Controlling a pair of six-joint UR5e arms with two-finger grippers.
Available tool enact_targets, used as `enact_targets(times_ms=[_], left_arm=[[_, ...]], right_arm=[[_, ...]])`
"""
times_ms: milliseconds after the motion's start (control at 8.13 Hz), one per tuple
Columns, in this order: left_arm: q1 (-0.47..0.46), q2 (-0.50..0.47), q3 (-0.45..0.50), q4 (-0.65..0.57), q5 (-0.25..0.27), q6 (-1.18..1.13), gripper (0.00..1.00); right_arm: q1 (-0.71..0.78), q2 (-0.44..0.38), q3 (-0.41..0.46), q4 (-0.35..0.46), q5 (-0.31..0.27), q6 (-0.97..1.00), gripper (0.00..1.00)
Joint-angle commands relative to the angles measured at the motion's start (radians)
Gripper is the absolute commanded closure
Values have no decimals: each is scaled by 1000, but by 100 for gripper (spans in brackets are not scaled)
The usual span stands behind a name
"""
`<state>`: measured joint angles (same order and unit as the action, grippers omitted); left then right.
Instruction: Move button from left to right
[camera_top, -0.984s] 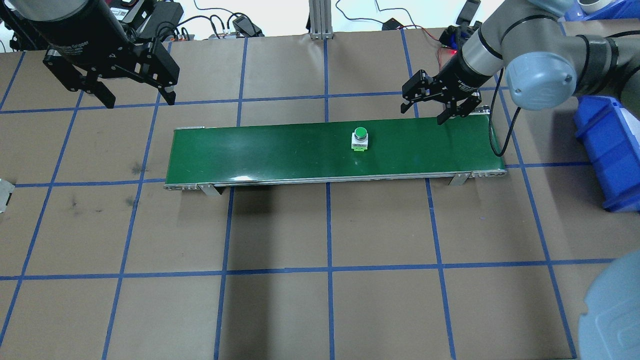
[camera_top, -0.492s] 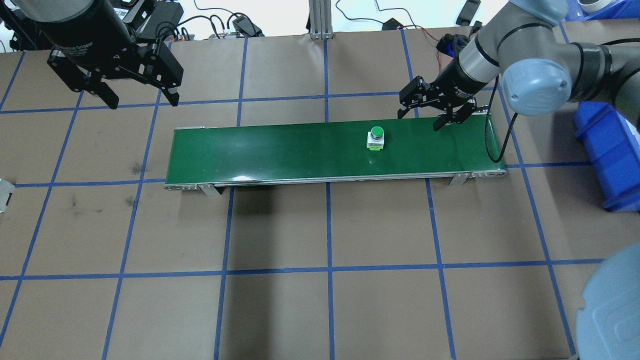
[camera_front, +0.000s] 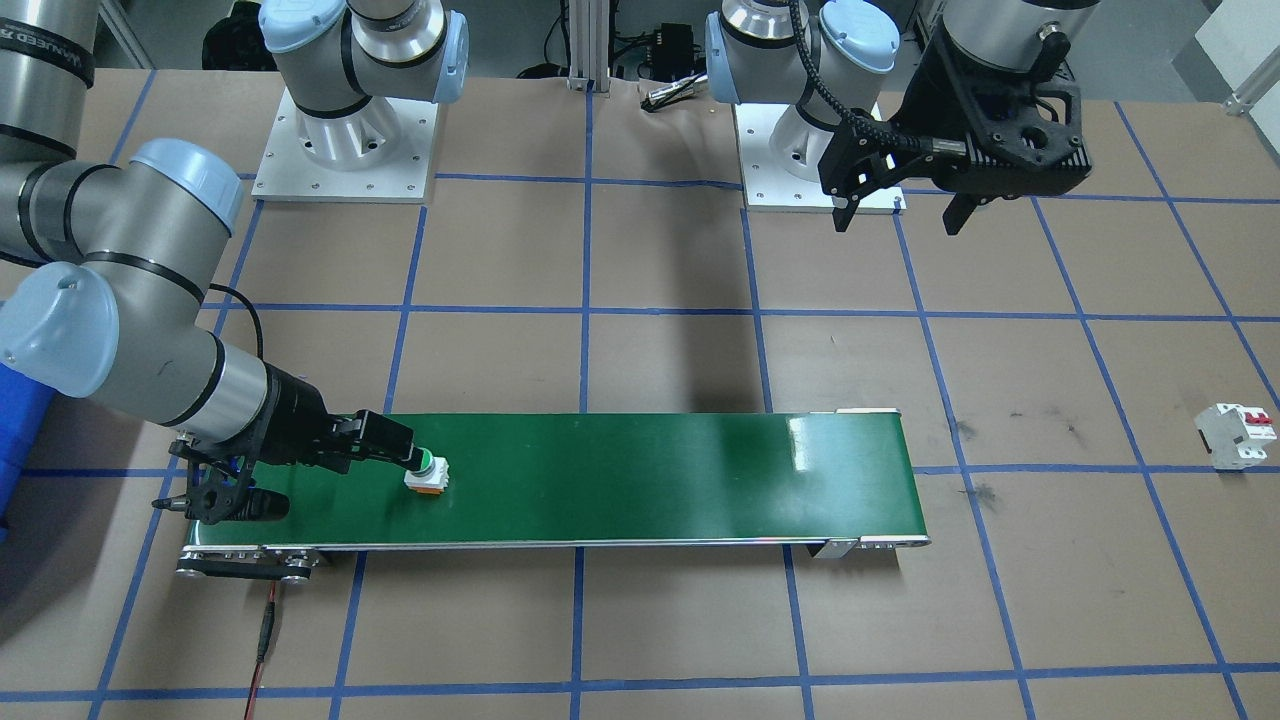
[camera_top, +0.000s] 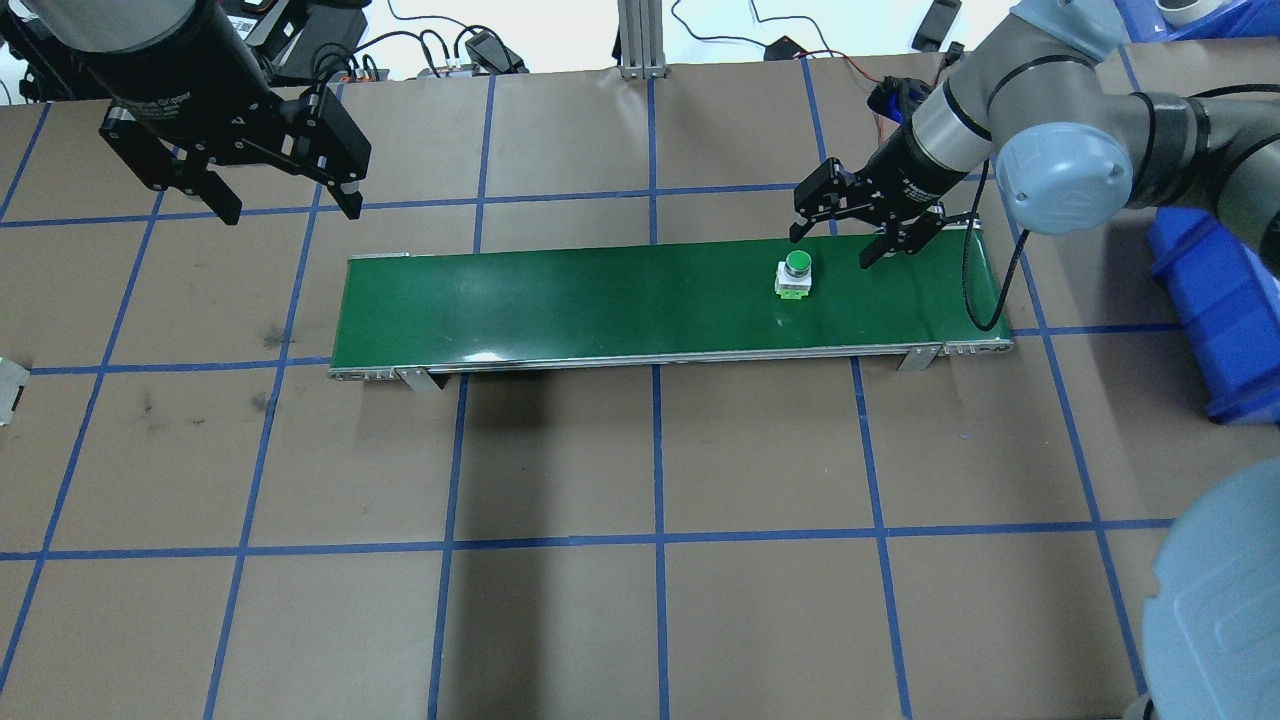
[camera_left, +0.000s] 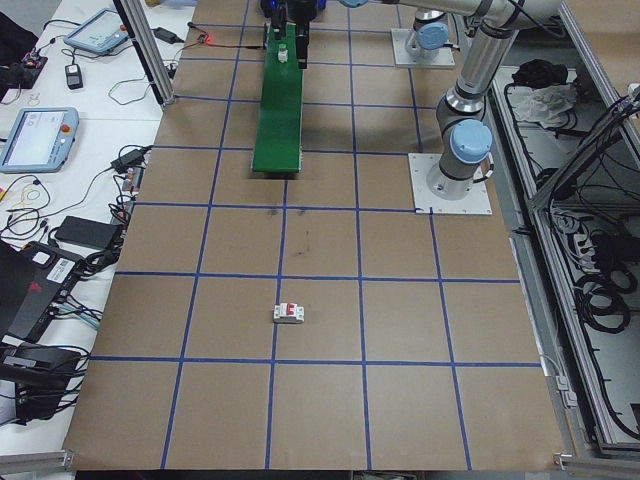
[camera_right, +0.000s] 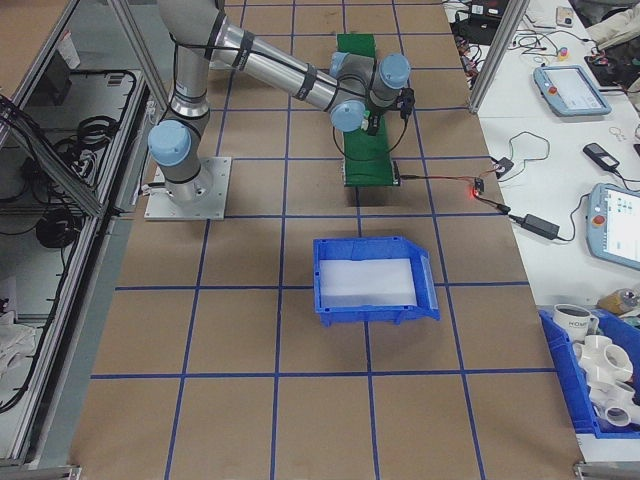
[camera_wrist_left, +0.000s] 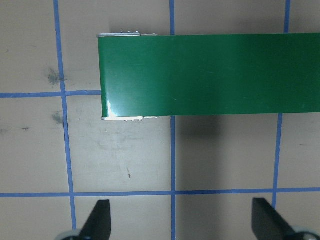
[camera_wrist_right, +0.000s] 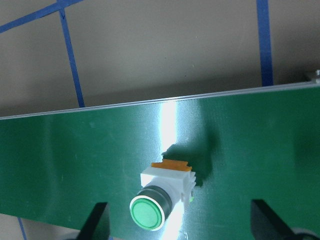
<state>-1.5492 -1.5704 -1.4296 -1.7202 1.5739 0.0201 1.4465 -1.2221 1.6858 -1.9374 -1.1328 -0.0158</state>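
Observation:
The button (camera_top: 796, 272), a green cap on a white body with an orange base, stands upright on the green conveyor belt (camera_top: 600, 300) near its right end. My right gripper (camera_top: 830, 248) hovers open just behind it. In the right wrist view the button (camera_wrist_right: 162, 195) sits low between the spread fingers (camera_wrist_right: 100, 220). From the front, one finger reaches the button (camera_front: 427, 474); I cannot tell whether they touch. My left gripper (camera_top: 290, 212) hangs open and empty, high beyond the belt's left end, with bare table (camera_wrist_left: 210, 75) below it.
A white circuit breaker with red toggles (camera_front: 1237, 435) lies on the table off the belt's left end. A blue bin (camera_top: 1215, 290) stands right of the belt. Cables and devices line the table's far edge. Brown paper with blue tape lines covers the table.
The button has travelled right along the belt, from near the middle towards the right end. My right gripper has shifted left and lower, still open. The left gripper barely moved.

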Motion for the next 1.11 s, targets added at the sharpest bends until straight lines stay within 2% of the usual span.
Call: enact_targets(times_ms=[0,123,246,369,492,615,738,984], left_arm=[[0,32,-58,17,1,0,0],[0,35,-63,17,3,0,0],[0,36,-63,17,3,0,0],[0,36,-65,17,3,1,0],[0,36,-65,17,3,0,0],[0,38,-65,17,3,1,0],[0,38,-65,17,3,0,0],[0,38,-65,17,3,0,0]], right_arm=[[0,12,0,0,-12,14,0],[0,27,2,0,-18,13,0],[0,41,0,-6,-60,11,0],[0,42,0,-6,-99,8,13],[0,46,0,-6,-120,5,38],[0,47,0,-6,-137,-4,57],[0,46,-3,-5,-184,-4,98],[0,44,-11,-6,-197,-18,100]])
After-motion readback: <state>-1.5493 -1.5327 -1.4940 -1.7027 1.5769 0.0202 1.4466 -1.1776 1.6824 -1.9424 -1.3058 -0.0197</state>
